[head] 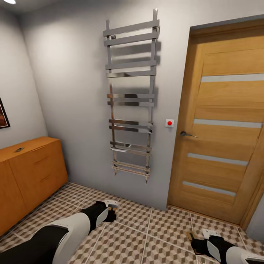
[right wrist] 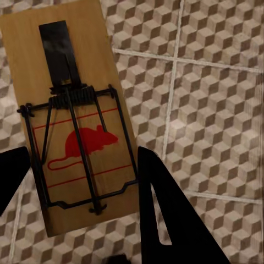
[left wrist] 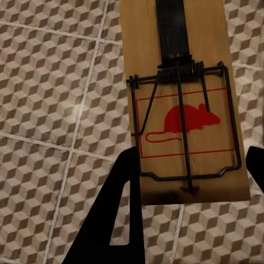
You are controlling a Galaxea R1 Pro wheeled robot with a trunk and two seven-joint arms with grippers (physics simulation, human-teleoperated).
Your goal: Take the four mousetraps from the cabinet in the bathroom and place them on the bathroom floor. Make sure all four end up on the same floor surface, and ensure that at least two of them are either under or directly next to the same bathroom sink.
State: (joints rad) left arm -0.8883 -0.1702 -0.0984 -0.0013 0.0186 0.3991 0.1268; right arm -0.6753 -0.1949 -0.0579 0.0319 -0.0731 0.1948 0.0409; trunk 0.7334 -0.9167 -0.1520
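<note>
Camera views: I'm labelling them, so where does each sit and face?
Head: up high, facing the towel rack, door and cabinet; both forearms show.
Left wrist: by the left gripper, facing its mousetrap and the floor.
Right wrist: by the right gripper, facing its own mousetrap.
Shared: cube-patterned floor.

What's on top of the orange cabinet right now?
One small flat item lies on the cabinet top near its back edge, too small to identify. The rest of the visible top is bare; the near end is cut off by the frame.
</note>
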